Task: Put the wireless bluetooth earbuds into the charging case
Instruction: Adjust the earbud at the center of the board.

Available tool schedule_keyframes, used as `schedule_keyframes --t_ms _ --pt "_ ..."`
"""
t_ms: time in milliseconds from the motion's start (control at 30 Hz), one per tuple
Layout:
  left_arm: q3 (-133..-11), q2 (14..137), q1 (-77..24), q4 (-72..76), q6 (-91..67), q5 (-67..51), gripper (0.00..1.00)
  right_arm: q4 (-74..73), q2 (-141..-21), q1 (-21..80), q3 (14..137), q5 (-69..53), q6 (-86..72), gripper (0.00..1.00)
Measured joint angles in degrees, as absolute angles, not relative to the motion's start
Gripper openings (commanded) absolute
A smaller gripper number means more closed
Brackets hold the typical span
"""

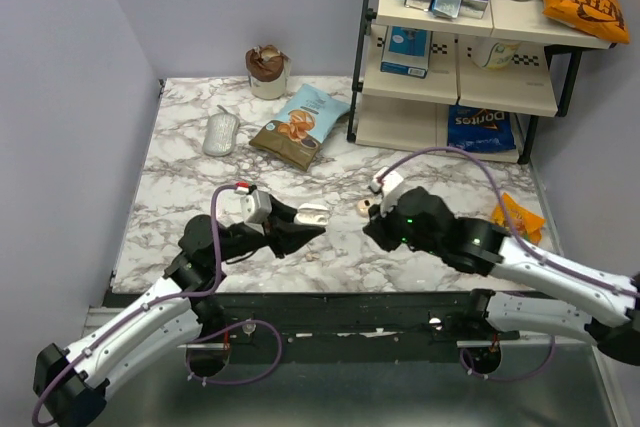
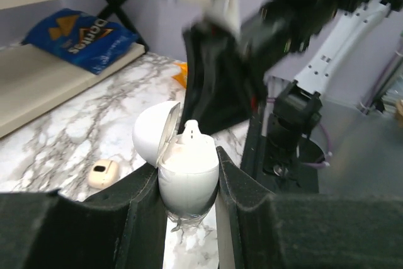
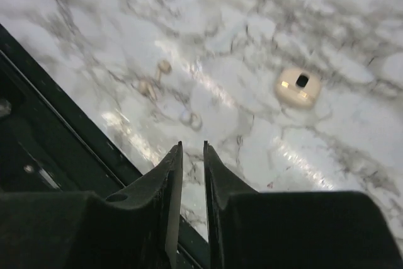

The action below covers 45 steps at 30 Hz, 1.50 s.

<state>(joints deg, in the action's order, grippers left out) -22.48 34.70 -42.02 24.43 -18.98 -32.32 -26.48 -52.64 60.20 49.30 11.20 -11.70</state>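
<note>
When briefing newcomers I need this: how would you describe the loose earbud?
On the marble-patterned table, look mid-front. The tiny beige plastic earbud lies loose there, unlike the white oval charging case in the left pincer.

Marble table (image 1: 180, 187), chip bag (image 1: 300, 125), grey oval object (image 1: 221, 133), cup (image 1: 268, 72), earbud (image 3: 298, 86).
</note>
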Motion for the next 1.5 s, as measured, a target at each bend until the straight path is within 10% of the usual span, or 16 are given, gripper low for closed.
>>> schedule_keyframes --t_ms 467,1500 --pt "-20.0 25.6 -42.0 20.9 -21.2 -21.5 0.0 -16.3 -76.5 58.4 43.8 6.7 -16.7 0.47" --pt "-18.6 22.3 -42.1 20.4 -22.2 -16.9 0.0 -10.6 -91.2 57.1 49.7 1.6 -21.6 0.4"
